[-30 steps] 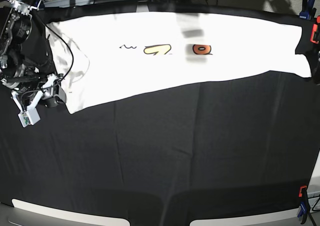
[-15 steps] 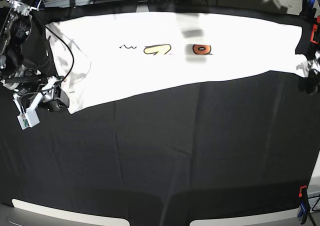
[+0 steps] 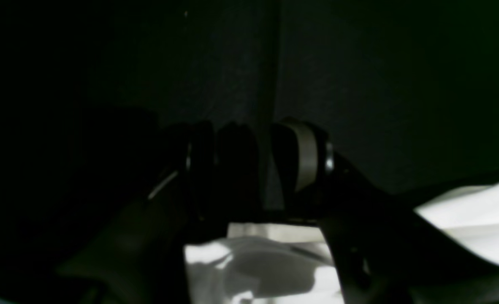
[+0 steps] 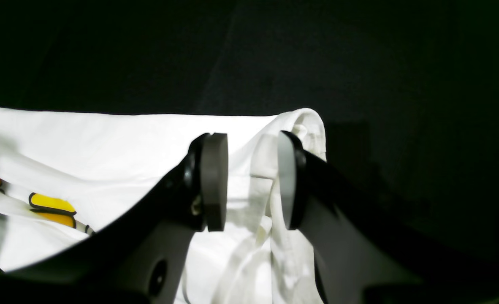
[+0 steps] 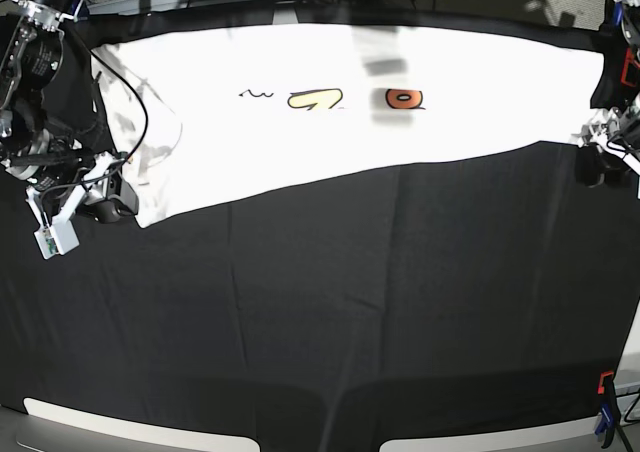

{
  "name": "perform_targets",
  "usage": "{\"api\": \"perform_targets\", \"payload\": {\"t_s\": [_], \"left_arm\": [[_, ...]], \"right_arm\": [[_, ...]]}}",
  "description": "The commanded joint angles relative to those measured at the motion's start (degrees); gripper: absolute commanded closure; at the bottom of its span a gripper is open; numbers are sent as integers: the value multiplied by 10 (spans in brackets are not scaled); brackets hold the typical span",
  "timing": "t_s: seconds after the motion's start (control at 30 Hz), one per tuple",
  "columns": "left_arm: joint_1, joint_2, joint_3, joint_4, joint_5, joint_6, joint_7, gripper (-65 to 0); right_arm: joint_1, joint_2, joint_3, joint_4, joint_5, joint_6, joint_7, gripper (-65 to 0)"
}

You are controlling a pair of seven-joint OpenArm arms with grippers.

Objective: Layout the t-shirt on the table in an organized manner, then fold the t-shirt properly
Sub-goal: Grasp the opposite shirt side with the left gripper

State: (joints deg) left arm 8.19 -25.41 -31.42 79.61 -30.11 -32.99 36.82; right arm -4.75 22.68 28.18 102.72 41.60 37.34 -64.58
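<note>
T-shirt lies as a long band across the far tabletop, folding unfinished. Right gripper fingers parted astride a hem; left gripper fingers: cannot tell.

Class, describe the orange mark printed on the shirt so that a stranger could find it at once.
On the wide matte black cloth table, a long white cloth t-shirt lies spread along the far edge. Near its middle sits a small orange ring-shaped letter with a dark outline; the pale yellow shape beside it is longer and pointed.
</note>
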Motion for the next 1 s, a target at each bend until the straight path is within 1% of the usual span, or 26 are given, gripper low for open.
{"api": "perform_targets", "payload": {"t_s": [0.0, 0.1, 0.17, 0.23, 0.27, 0.33, 0.4, 0.57, 0.7, 0.77, 0.87, 0.97], "left_arm": [[-6, -14, -3, 9, -7, 0, 4, -247], [-6, -20, -3, 10, -10, 0, 71, -247], [-3, -26, -4, 10, -19, -18, 117, -247], [8, -34, -4, 14, -53, -35, 154, -247], [17, -39, -5, 19, -74, -37, 164, -247], [43, -47, -5, 36, -109, -37, 167, -247], [70, -51, -5, 56, -131, -37, 163, -246], [120, -49, -5, 85, -129, -37, 154, -246], [128, -49, -5, 85, -99, -36, 114, -246], [126, -49, -5, 85, -98, -34, 96, -246], [125, -49, -5, 85, -97, -34, 92, -246], [125, -49, -5, 85, -59, -34, 90, -246]], "right_arm": [[9, 10, 3, 10, 6, 2, 14, -195], [9, 10, 3, 10, 6, 2, 15, -195], [9, 10, 3, 10, 6, 2, 15, -195], [9, 10, 3, 10, 6, 2, 15, -195], [9, 10, 3, 10, 6, 2, 16, -195], [9, 10, 3, 10, 6, 3, 16, -195], [9, 10, 3, 10, 6, 3, 16, -195], [9, 10, 3, 10, 6, 2, 16, -195], [9, 10, 3, 10, 6, 2, 16, -195], [9, 10, 3, 10, 6, 2, 16, -195], [9, 10, 3, 10, 6, 2, 15, -195], [9, 10, 3, 10, 6, 2, 15, -195]]}}
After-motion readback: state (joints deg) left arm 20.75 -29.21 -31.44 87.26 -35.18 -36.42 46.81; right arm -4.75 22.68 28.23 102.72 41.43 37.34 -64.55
